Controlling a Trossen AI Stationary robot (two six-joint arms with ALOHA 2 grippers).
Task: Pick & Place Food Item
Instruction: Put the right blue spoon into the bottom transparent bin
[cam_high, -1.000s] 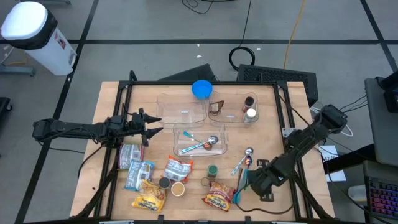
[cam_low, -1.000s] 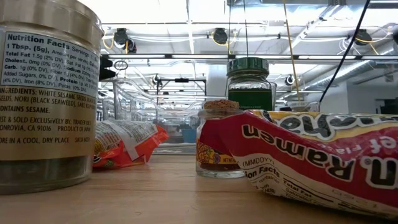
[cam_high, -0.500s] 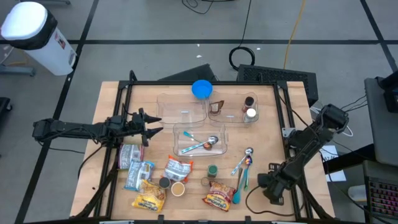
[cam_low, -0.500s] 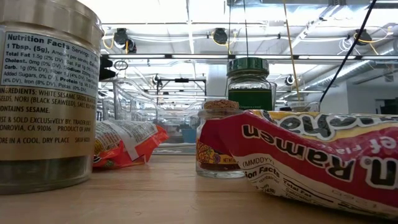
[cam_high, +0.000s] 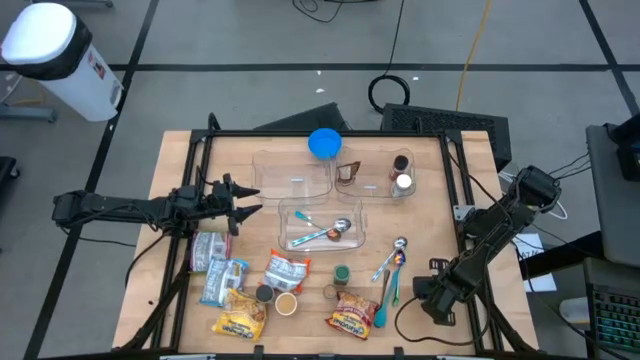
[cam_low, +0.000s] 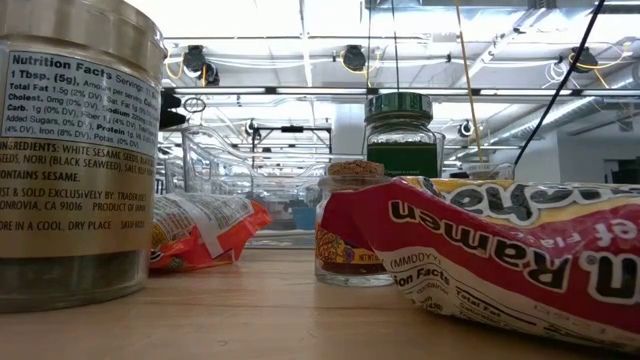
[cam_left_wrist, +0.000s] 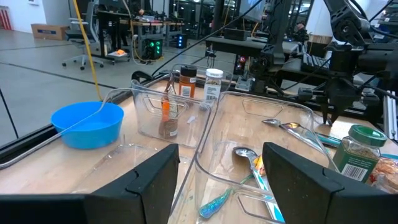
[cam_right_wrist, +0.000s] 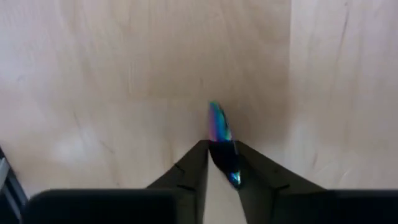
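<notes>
Food lies at the table's near side: ramen packets (cam_high: 350, 315) (cam_high: 240, 320), snack bags (cam_high: 285, 270) (cam_high: 220, 282), a can (cam_high: 205, 250) and small jars (cam_high: 342, 272) (cam_high: 287, 303). My right gripper (cam_high: 432, 300) is near the table's right near corner, pointing down. It is closing on a thin iridescent utensil (cam_right_wrist: 219, 127). My left gripper (cam_left_wrist: 217, 186) waits open and empty at the table's left side (cam_high: 240, 205), facing the clear containers (cam_left_wrist: 261, 137). My right gripper is closing its two fingertips around the thin iridescent utensil (cam_right_wrist: 224, 155), coming from above and pointing down. A short end (cam_right_wrist: 214, 115) sticks out past the fingertips toward the wooden table. The fingers hide the rest of the utensil.
Three clear containers (cam_high: 320, 225) (cam_high: 295, 175) (cam_high: 375, 180) stand mid-table, one with a spoon and one with spice jars (cam_high: 402, 172). A blue bowl (cam_high: 323, 143) is at the far edge. Loose spoons (cam_high: 392, 265) lie left of my right gripper. A black frame (cam_high: 455, 190) edges the table.
My right gripper has come down to the table beside the loose spoons and is closing. My left arm has kept still.
</notes>
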